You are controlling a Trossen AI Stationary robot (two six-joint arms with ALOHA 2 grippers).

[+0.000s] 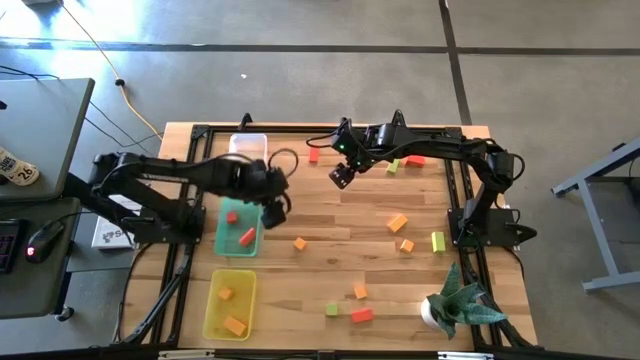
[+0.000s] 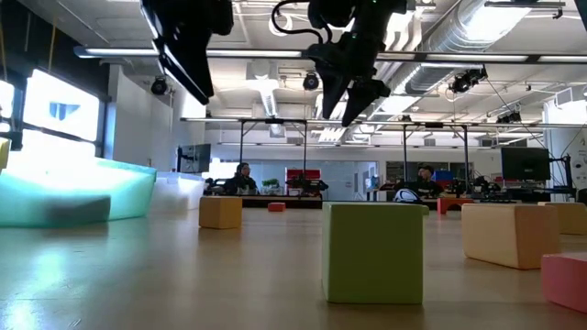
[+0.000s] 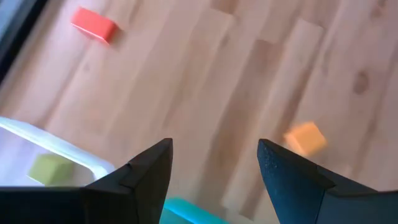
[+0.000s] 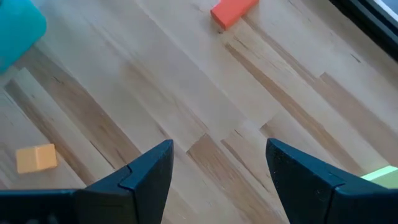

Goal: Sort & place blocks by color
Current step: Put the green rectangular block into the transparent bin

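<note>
**Now both arms hang with empty jaws**

Nearest the front edge sit a yellow tray (image 1: 229,303) with two orange blocks (image 1: 235,325) and a red block (image 1: 362,315) on the worktop (image 1: 330,225). Farther back, the left gripper (image 1: 275,212) hangs open beside the green tray (image 1: 238,232). Farthest, the right gripper (image 1: 342,177) hangs open, holding nothing.

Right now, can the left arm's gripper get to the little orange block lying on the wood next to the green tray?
Probably yes. The left gripper hangs open and empty at the green tray's edge, and the small orange block lies close by on bare wooden table, nothing between them.
</note>
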